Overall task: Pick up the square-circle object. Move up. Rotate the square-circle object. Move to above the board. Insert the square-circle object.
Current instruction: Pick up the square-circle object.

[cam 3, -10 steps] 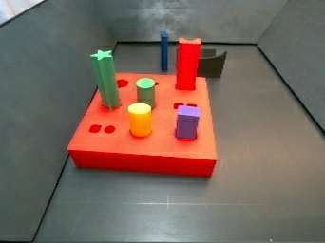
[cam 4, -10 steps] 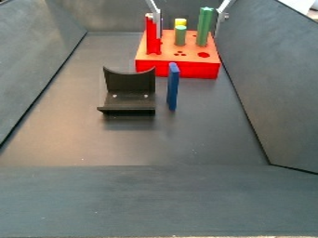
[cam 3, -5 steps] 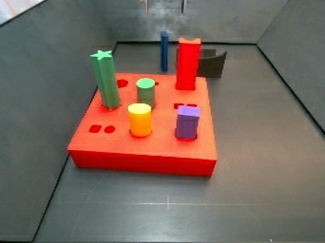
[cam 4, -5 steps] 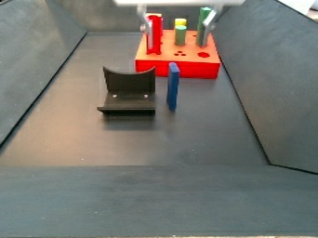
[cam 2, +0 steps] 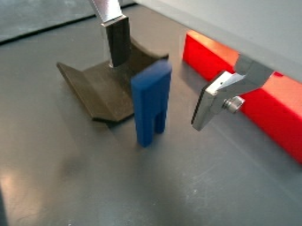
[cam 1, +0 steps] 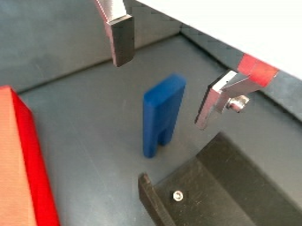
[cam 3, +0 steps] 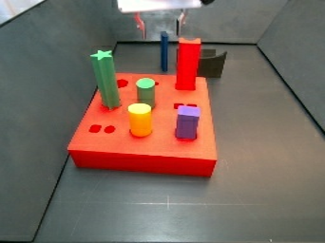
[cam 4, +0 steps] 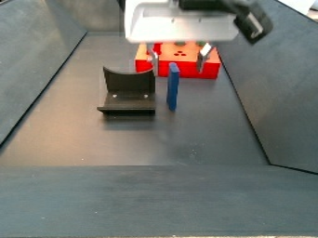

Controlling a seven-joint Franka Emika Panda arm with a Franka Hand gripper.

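The square-circle object, a slim dark-blue peg (cam 1: 162,115) (cam 2: 150,104), stands upright on the dark floor beside the fixture (cam 4: 126,90). Only one side view shows this peg (cam 3: 164,49) (cam 4: 173,86) behind the board (cam 3: 140,142). My gripper (cam 1: 163,93) (cam 2: 160,94) hangs open over the peg's top, one silver finger (cam 1: 118,37) on each side and neither touching it. In a side view the gripper (cam 4: 177,60) sits just above the peg and hides the far part of the board (cam 4: 187,67).
On the red board stand a tall red post (cam 3: 188,64), a green star peg (cam 3: 105,78), a green cylinder (cam 3: 146,92), a yellow cylinder (cam 3: 140,120) and a purple block (cam 3: 188,121). Grey walls slope up around the floor.
The gripper has come down from above the frame, and its body and fingers now stand just over the blue peg. The peg and the board pieces have not moved.
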